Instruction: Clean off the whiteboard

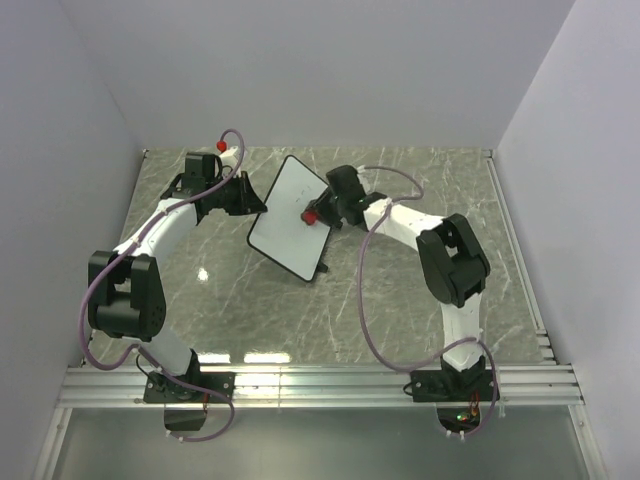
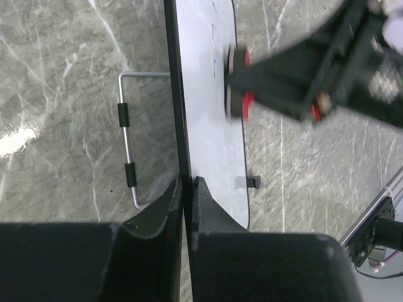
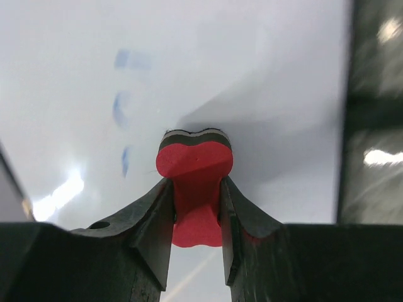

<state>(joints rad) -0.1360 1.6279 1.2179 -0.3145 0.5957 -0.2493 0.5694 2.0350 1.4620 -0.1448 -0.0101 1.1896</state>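
Note:
The whiteboard (image 1: 290, 220) is held tilted above the table, white with a thin black rim. My left gripper (image 1: 252, 205) is shut on its left edge; in the left wrist view (image 2: 187, 189) the rim sits pinched between the two fingers. My right gripper (image 1: 318, 213) is shut on the red bone-shaped eraser (image 1: 311, 216), whose dark felt end presses on the board face. In the right wrist view the eraser (image 3: 195, 182) sits between my fingers, with faint blue marks (image 3: 121, 107) on the board (image 3: 264, 75) to its left. The eraser also shows in the left wrist view (image 2: 239, 82).
A metal wire stand (image 2: 129, 145) with black sleeves sticks out behind the board. A small black tab (image 2: 253, 182) juts from the board's edge. The grey marble table (image 1: 400, 300) is bounded by white walls left, right and behind, with a metal rail (image 1: 320, 385) at the near edge.

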